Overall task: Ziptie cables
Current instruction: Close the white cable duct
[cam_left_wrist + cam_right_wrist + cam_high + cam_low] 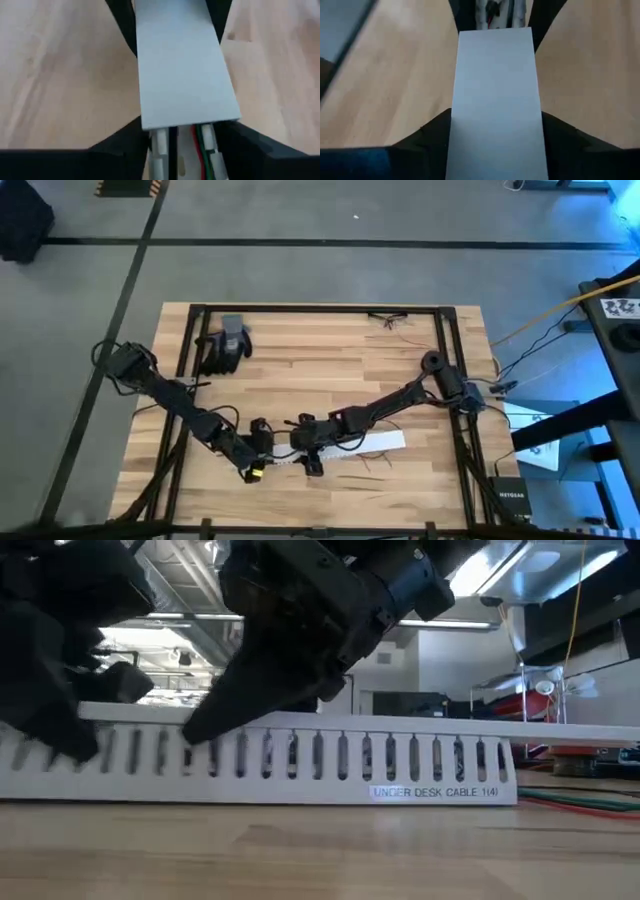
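Note:
A long white slotted channel lies on the wooden table a little in front of its middle, with a flat white cover on top. Red and green cables run inside the channel, showing at its uncovered end. My left gripper is at the channel's left end. My right gripper is a little further right on it. Both are closed on its sides. The ziptie is out of view. My left gripper pinches the channel's uncovered left end between its two fingers, one on each long side wall. The fingers slant down and lie across the channel, which rests on the table. My right gripper grips the covered stretch by the cover's two long edges. One finger comes down in front of the near slotted wall. The fingers slant down from the right and lie across the channel, whose bottom stays on the table.
A grey and black glove lies at the far left of the table. Thin loose wires lie near the far edge and just in front of the channel. Red and green wires trail off the table's right side.

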